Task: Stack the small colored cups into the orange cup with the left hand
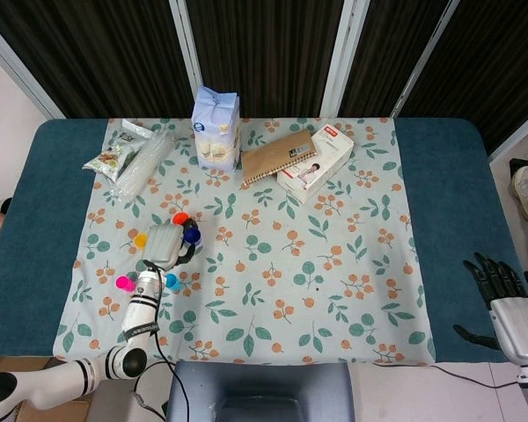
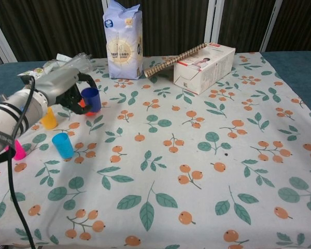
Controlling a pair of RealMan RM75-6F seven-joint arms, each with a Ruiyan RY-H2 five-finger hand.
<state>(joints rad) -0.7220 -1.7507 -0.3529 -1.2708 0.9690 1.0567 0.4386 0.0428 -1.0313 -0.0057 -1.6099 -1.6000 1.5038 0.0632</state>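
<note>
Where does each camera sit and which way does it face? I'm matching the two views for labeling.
Head view: high above the near table edge, looking steeply down on the whole tablecloth; shows the left hand and arm, and the right hand at the table's right edge.
Chest view: lower, at the near edge, looking across the table toward the milk carton; shows only the left arm and hand.
Shared: the left hand holding the dark blue cup raised by the orange cup, plus the light blue cup.

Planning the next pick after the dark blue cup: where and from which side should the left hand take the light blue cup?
Grip the light blue cup around its side wall near the rim, coming from the robot's side. It stands upright, mouth up, apart from the pink cup and yellow cup, so its sides look free.
</note>
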